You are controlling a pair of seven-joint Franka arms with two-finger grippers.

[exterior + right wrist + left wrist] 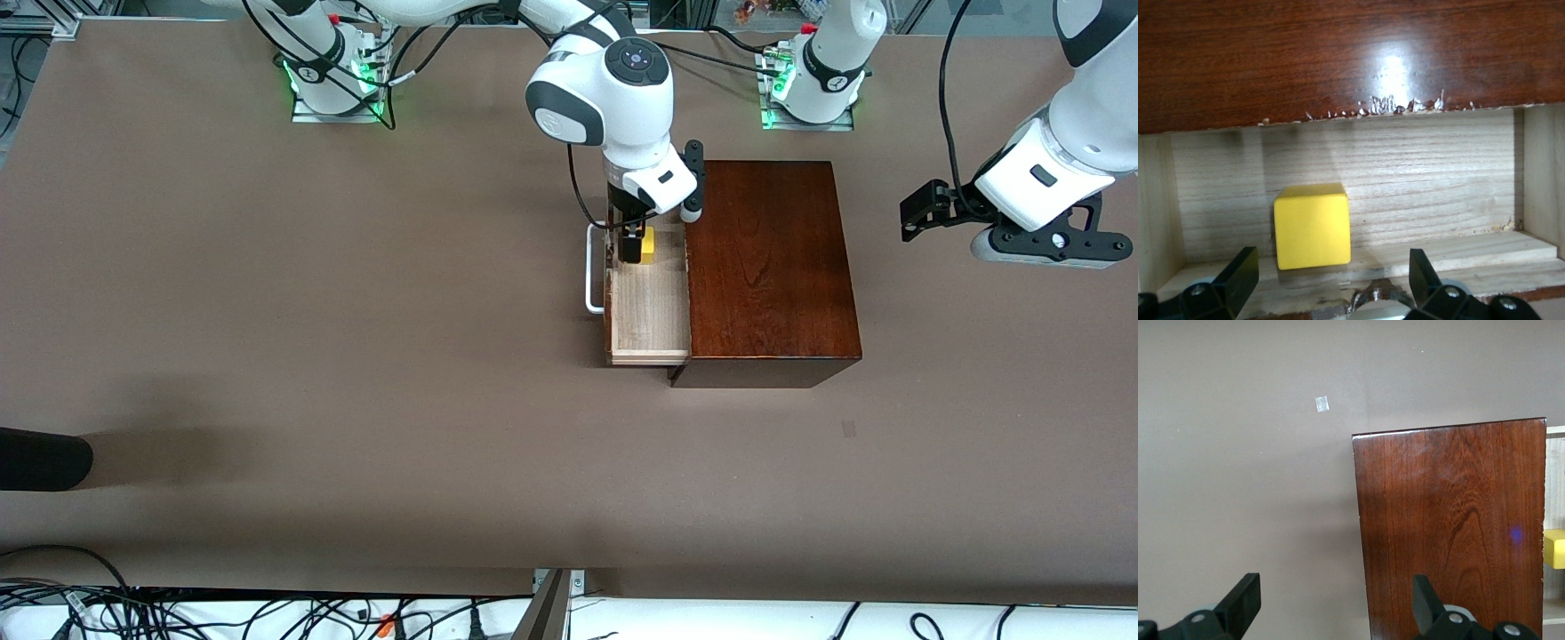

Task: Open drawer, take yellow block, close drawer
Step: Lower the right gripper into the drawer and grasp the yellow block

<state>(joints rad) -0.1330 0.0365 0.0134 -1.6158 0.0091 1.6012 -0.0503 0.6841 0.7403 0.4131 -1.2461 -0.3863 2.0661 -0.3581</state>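
Note:
The drawer [649, 311] stands pulled out of the dark wooden box [769, 267] toward the right arm's end of the table, white handle [594, 267] leading. The yellow block [648, 246] rests on the pale drawer floor [1438, 187], at the end farther from the front camera. My right gripper [633, 247] is lowered into the drawer beside the block, open. In the right wrist view the block [1313, 225] sits just ahead of the gap in the right gripper [1331, 277], untouched. My left gripper [920, 213] waits open in the air past the box's end.
The left wrist view shows the left gripper [1335, 607] over the box's top [1451, 533] and bare table, with the yellow block [1555, 548] at the edge. A small tape mark [849, 428] lies on the table. A dark object [40, 458] juts in at the right arm's end.

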